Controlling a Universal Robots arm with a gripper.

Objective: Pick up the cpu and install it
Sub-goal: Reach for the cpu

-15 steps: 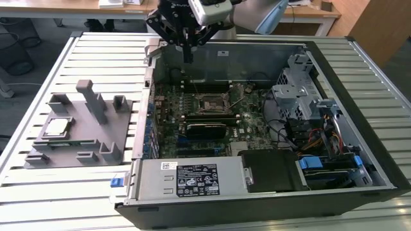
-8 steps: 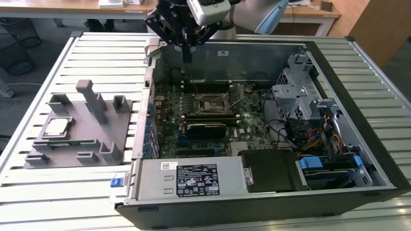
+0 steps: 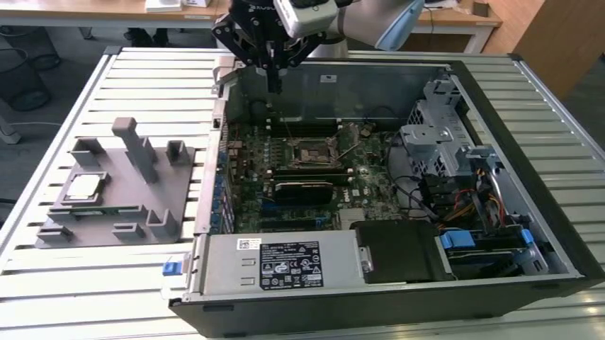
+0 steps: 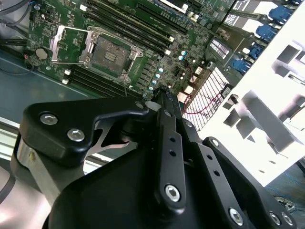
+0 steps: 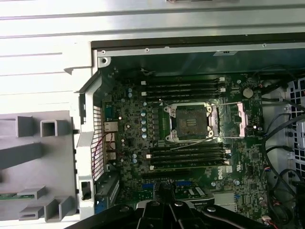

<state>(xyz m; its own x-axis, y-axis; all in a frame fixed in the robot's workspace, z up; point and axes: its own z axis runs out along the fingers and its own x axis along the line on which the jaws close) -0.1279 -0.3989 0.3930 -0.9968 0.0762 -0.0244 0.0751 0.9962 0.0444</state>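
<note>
The cpu [image 3: 83, 186], a small silver square chip, lies flat on the grey tray [image 3: 99, 225] at the exterior view's left, outside the computer case. My gripper [image 3: 274, 86] hangs above the case's rear wall, far from the chip, with its black fingers [image 4: 165, 102] pressed together and nothing between them. Under it, the motherboard's cpu socket [image 5: 190, 123] stands bare, and its metal load plate [image 5: 245, 119] is flipped open to one side. Both wrist views show the socket [image 4: 107, 55].
The open computer case [image 3: 492, 92] takes up the table's middle and the exterior view's right. It holds memory sticks [image 5: 183, 88] on both sides of the socket, a drive cage [image 3: 435, 131], cables and a power supply [image 3: 283, 262]. Upright posts [image 3: 132, 145] rise from the tray.
</note>
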